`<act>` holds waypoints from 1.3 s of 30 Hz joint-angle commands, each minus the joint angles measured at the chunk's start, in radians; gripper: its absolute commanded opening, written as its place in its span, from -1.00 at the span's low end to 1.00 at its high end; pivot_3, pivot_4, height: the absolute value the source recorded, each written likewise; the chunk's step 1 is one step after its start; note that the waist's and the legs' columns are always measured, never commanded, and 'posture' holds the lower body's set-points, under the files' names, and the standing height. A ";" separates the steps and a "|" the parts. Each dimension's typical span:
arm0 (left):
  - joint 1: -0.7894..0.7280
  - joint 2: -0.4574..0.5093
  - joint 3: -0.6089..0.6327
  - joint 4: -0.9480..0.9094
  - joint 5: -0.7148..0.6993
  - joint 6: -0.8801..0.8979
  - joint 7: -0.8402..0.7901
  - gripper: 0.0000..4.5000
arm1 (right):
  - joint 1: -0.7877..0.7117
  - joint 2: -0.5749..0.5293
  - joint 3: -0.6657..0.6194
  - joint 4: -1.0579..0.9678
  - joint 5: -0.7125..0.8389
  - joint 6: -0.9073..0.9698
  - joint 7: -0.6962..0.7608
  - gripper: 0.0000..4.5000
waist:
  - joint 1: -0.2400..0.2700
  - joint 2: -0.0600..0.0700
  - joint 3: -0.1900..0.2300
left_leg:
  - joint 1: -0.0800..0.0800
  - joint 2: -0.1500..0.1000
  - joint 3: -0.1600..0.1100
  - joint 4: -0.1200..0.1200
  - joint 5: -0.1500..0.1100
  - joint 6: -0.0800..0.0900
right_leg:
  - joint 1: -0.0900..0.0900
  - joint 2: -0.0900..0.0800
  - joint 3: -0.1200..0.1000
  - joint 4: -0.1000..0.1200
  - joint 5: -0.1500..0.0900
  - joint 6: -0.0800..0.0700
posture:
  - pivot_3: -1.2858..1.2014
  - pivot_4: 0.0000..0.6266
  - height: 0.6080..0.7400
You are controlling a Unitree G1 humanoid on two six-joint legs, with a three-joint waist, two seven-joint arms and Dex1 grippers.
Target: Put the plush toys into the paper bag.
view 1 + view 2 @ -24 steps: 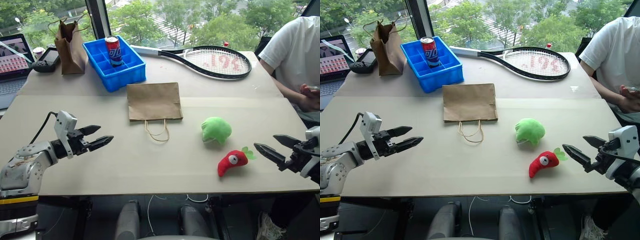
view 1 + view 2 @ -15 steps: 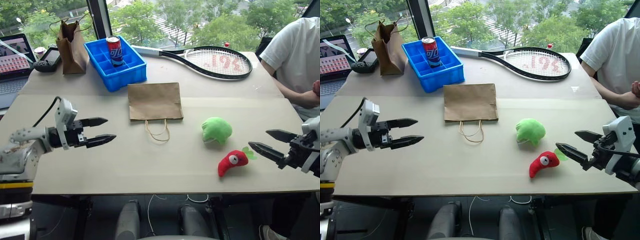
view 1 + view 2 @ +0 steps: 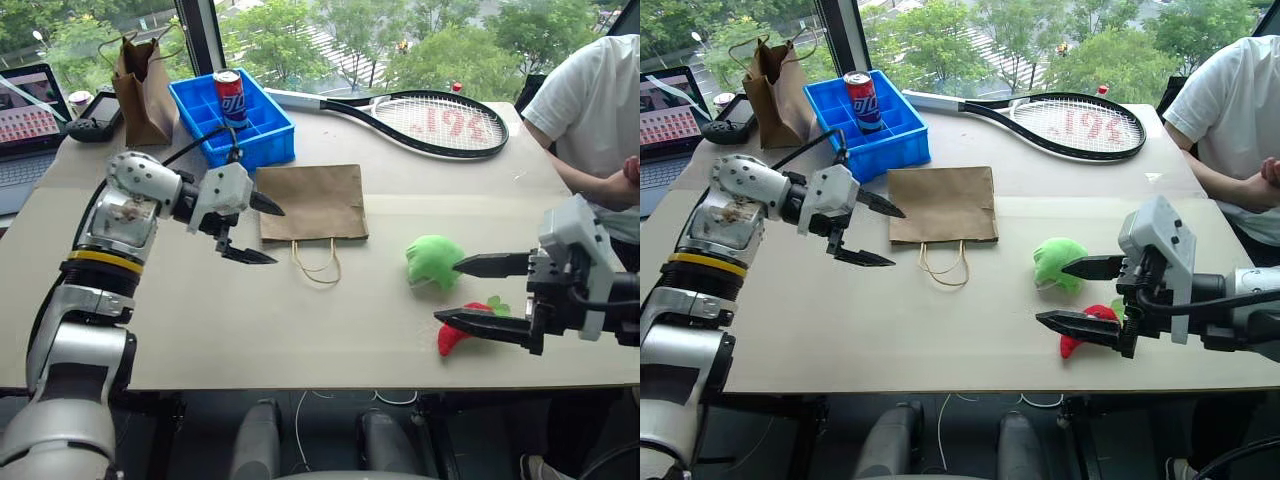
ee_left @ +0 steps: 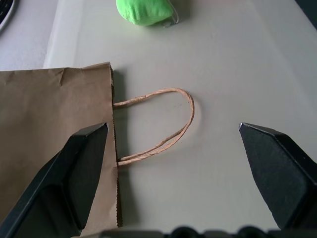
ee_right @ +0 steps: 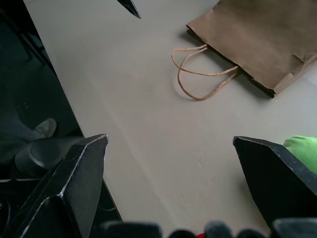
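Both arms have swung inward over the table [image 3: 300, 340] since the earlier frames.

From the left eye, the left gripper [image 3: 262, 232], jaws spread wide and empty, now hangs at the left side of the bag [image 3: 309, 202], near its mouth edge, where before it hovered well out to the left. The right gripper [image 3: 478, 296], equally wide and empty, has come in from the table's right edge; one finger points at the green toy [image 3: 433, 260], the other crosses in front of the red toy [image 3: 453, 338].

From the right eye, the same layout holds: the bag lies flat, mouth and handles [image 3: 943, 263] toward the robot, both toys on the table to its right, well outside it. A person in a white shirt [image 3: 1230, 90] sits at the far right.

From the left wrist, the gripper looks along the bag's mouth edge, one finger [image 4: 74, 173] over the paper, the handles between the two fingers, the green toy beyond.

From the right wrist, the wide fingers [image 5: 69, 183] frame bare table, the bag's handles ahead, a sliver of green by one finger and a trace of red at the base.

Judging by this, neither toy is bagged; the left seems set to open the bag, the right to take a toy.
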 commanded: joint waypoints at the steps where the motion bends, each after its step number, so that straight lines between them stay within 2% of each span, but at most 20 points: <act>1: -0.039 -0.063 -0.036 0.141 0.105 -0.219 0.083 1.00 | 0.011 0.025 -0.012 -0.042 0.062 0.011 -0.108 0.99 | 0.000 0.000 0.000 | 0.000 0.000 0.000 0.000 0.000 0.000 | 0.000 0.000 0.000 0.000 0.000 0.000 | 0.03 -0.52 0.92; 5: -0.058 -0.123 -0.049 0.266 0.159 -0.334 0.137 1.00 | 0.066 0.043 -0.055 -0.066 0.071 0.006 -0.170 0.99 | -0.001 0.000 0.000 | -0.001 0.000 0.000 0.001 0.000 0.001 | -0.001 0.000 0.000 0.001 0.004 0.001 | 0.03 -0.52 0.92; 10: -0.094 -0.168 -0.049 0.381 0.187 -0.393 0.155 1.00 | 0.155 0.039 -0.143 -0.069 0.033 0.003 -0.172 0.99 | -0.001 -0.001 0.000 | -0.001 0.000 -0.001 0.001 0.001 0.001 | -0.001 0.001 0.001 0.002 0.006 0.003 | 0.03 -0.52 0.92; 15: -0.122 -0.194 -0.043 0.459 0.201 -0.423 0.153 0.43 | 0.211 0.052 -0.189 -0.095 0.048 -0.009 -0.176 1.00 | -0.002 -0.001 0.000 | -0.001 0.000 -0.002 0.002 0.001 0.001 | 0.000 0.001 0.001 0.002 0.005 0.004 | 0.03 -0.52 0.92; 17: -0.129 -0.201 -0.040 0.477 0.202 -0.430 0.153 0.05 | 0.222 0.055 -0.190 -0.103 0.050 -0.015 -0.182 1.00 | -0.002 -0.001 0.000 | -0.001 0.000 -0.003 0.002 0.001 0.001 | 0.000 0.001 0.001 0.002 0.005 0.004 | 0.03 -0.52 0.92; 18: -0.132 -0.207 -0.033 0.483 0.192 -0.421 0.144 -0.07 | 0.226 0.058 -0.190 -0.107 0.051 -0.017 -0.185 1.00 | -0.003 -0.001 0.000 | -0.001 0.000 -0.003 0.002 0.001 0.001 | 0.000 0.001 0.001 0.002 0.005 0.004 | 0.03 -0.52 0.92; 19: -0.137 -0.218 -0.015 0.485 0.165 -0.393 0.117 -0.29 | 0.229 0.062 -0.185 -0.111 0.052 -0.021 -0.189 1.00 | -0.002 -0.001 0.000 | -0.001 0.000 -0.003 0.002 0.001 0.001 | 0.000 0.001 0.001 0.002 0.005 0.004 | 0.03 -0.52 0.92; 23: -0.170 -0.265 0.102 0.455 0.005 -0.148 -0.016 -0.95 | 0.237 0.074 -0.152 -0.119 0.033 -0.033 -0.203 1.00 | -0.002 -0.001 0.001 | -0.002 -0.001 -0.003 0.003 0.001 0.001 | 0.000 0.001 0.001 0.002 0.005 0.004 | 0.03 -0.52 0.92; 26: -0.181 -0.267 0.146 0.380 -0.065 0.027 -0.067 -0.95 | 0.237 0.096 -0.107 -0.129 0.027 -0.046 -0.232 1.00 | -0.003 -0.001 0.000 | -0.005 -0.001 -0.005 0.003 0.001 0.002 | -0.001 0.002 0.000 0.002 0.005 0.004 | 0.03 -0.52 0.92; 29: -0.179 -0.263 0.169 0.275 -0.103 0.182 -0.066 -0.95 | 0.209 0.138 -0.008 -0.143 0.017 -0.062 -0.286 1.00 | -0.004 -0.001 0.000 | -0.005 -0.002 -0.007 0.004 0.001 0.002 | -0.001 0.002 0.000 0.003 0.005 0.004 | 0.03 -0.52 0.92; 32: -0.161 -0.267 0.175 0.110 -0.140 0.366 -0.020 -1.00 | 0.130 0.244 0.157 -0.129 -0.044 -0.083 -0.403 0.70 | -0.011 -0.001 0.001 | -0.005 -0.001 -0.008 0.004 0.001 0.002 | 0.000 0.004 0.000 0.003 0.005 0.004 | 0.03 -0.52 0.92; 35: -0.121 -0.269 0.170 -0.058 -0.167 0.482 0.028 -1.00 | 0.050 0.351 0.305 -0.101 -0.144 -0.095 -0.490 0.21 | -0.017 -0.001 0.001 | -0.006 -0.001 -0.010 0.004 0.002 0.003 | -0.001 0.005 0.001 0.004 0.005 0.004 | 0.03 -0.52 0.92; 37: -0.091 -0.271 0.175 -0.147 -0.195 0.533 0.052 -1.00 | -0.019 0.405 0.423 -0.055 -0.267 -0.107 -0.538 -0.08 | -0.021 0.000 0.000 | -0.007 -0.001 -0.011 0.005 0.002 0.003 | -0.001 0.007 0.001 0.004 0.005 0.004 | 0.03 -0.52 0.92; 39: -0.076 -0.271 0.183 -0.198 -0.219 0.582 0.080 -1.00 | -0.070 0.459 0.486 -0.015 -0.340 -0.121 -0.568 -0.38 | -0.026 0.000 0.000 | -0.007 -0.001 -0.012 0.005 0.002 0.003 | -0.001 0.008 0.003 0.005 0.005 0.003 | 0.03 -0.52 0.92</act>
